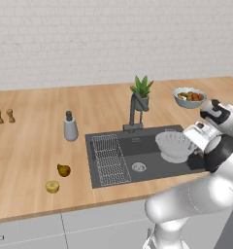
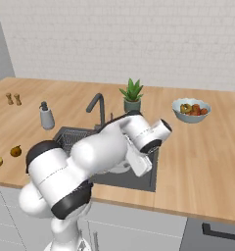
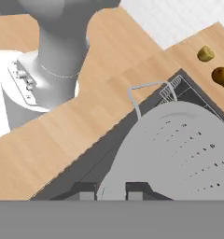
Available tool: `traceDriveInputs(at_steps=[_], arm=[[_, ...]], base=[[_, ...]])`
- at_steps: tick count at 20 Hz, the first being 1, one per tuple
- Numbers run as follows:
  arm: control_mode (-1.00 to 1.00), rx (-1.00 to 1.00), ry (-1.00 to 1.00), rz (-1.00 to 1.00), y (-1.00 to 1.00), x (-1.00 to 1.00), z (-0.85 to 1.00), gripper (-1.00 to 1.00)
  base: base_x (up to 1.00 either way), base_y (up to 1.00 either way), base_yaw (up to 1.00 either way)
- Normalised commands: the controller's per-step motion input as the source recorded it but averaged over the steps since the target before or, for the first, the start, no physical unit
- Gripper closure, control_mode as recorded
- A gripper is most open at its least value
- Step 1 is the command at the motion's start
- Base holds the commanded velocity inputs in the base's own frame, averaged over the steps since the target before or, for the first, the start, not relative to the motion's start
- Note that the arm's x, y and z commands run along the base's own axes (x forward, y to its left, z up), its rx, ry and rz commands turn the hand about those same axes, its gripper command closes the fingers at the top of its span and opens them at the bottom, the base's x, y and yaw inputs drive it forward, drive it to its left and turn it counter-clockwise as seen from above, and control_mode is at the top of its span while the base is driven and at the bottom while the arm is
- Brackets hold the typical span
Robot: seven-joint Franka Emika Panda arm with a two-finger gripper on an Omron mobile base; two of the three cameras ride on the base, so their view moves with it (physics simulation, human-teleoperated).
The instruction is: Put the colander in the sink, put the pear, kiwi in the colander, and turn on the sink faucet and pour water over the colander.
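Note:
The white perforated colander [image 1: 174, 145] is over the right part of the dark sink [image 1: 155, 168], and I cannot tell if it rests on the basin floor. My gripper [image 1: 193, 140] is shut on its right rim. In the hand view the two fingertips [image 3: 135, 190] pinch the colander [image 3: 179, 149] at its edge. The brownish pear [image 1: 64, 170] and the yellow-green kiwi [image 1: 52, 186] lie on the counter left of the sink, close to the front edge. The dark gooseneck faucet [image 1: 134, 114] stands behind the basin with no stream showing.
A wire rack [image 1: 110, 159] fills the sink's left part. A grey soap dispenser [image 1: 70, 127] stands left of the faucet, a potted plant [image 1: 141, 92] behind it. A fruit-filled bowl [image 1: 190, 97] sits at the back right; two small shakers [image 1: 4, 116] far left.

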Motion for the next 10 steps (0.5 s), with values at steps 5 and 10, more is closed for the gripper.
traceDriveInputs(at_steps=[5, 10], arm=[[-1.00, 0.23, 0.00, 0.21, 0.06, 0.49, -0.14, 1.00], [-1.00, 0.10, -0.01, 0.10, 0.12, 0.21, -0.18, 1.00]], base=[[0.00, 0.00, 0.00], [0.00, 0.00, 0.00]])
